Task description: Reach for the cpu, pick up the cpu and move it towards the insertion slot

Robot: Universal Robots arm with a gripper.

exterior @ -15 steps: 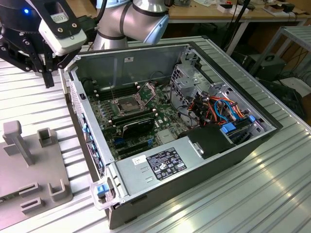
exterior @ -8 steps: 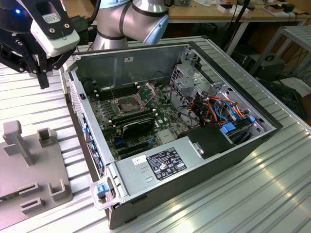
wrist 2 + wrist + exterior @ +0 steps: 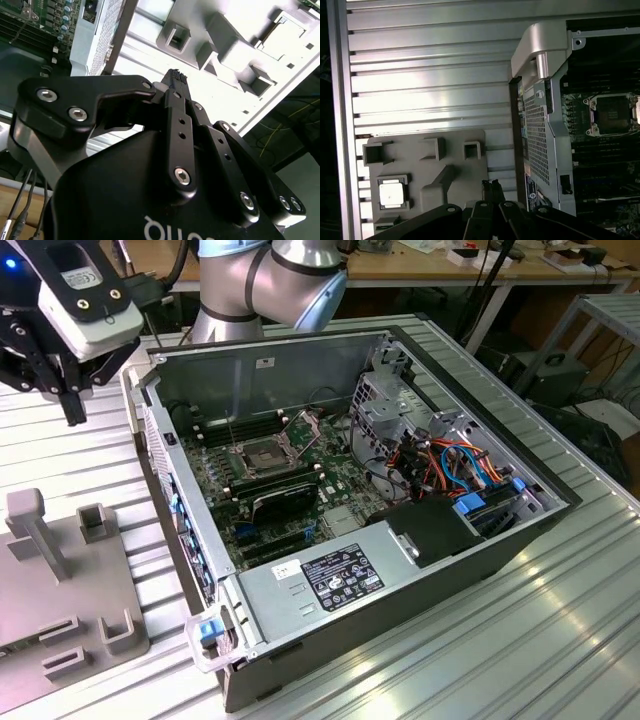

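The cpu (image 3: 391,194) is a small silvery square lying flat in a holder at one corner of the grey fixture plate (image 3: 450,155). My gripper (image 3: 492,184) hangs high above the table near the plate's edge, between the cpu and the computer case, well apart from the cpu. Its fingers (image 3: 176,76) are shut with nothing between them. In the exterior view the gripper (image 3: 72,415) sits at the upper left, beyond the fixture plate (image 3: 60,580). The insertion slot (image 3: 262,455), a square silver-framed socket with a dark centre, lies open on the motherboard inside the case, and it shows too as the insertion slot (image 3: 612,114).
The open computer case (image 3: 300,350) fills the middle of the ribbed aluminium table (image 3: 520,640); its side wall (image 3: 545,125) stands between the fixture and the motherboard. Upright posts and blocks (image 3: 35,525) rise from the fixture plate. Cables and a drive cage (image 3: 420,430) crowd the case's right side.
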